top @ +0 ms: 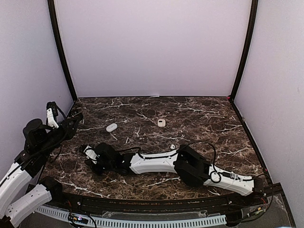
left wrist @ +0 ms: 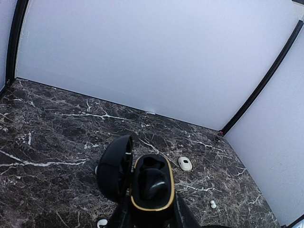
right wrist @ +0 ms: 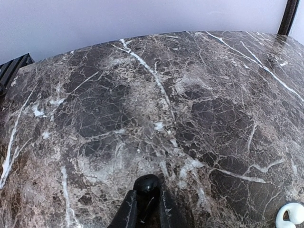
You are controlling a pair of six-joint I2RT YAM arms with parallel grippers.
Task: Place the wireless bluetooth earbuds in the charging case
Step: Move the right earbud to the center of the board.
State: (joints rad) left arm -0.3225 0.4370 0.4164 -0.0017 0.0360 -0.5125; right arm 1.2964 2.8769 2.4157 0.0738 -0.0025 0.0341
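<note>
Black, gold-rimmed case (left wrist: 152, 183), with its lid hinged open to the left, is clamped at both sides by the fingers of the left gripper (left wrist: 151, 216), which hold it raised above the table. To the right of the case and lower down, the right gripper (right wrist: 147, 202) reaches across to rest at the tabletop. Its fingers are drawn nearly together and pinch a small glossy black bud (right wrist: 146, 183) at their tips. Farther right of the case, well apart from it, a white pod (left wrist: 185, 163) and a pair of white buds (left wrist: 213, 204) lie loose on the surface. Another white bud (right wrist: 289, 214) lies at the edge of the right wrist view. The table (top: 199, 114) is dark brown marble with white veins. Pale lilac walls (top: 152, 47) enclose it, with black posts (top: 242, 52) at the far corners.
</note>
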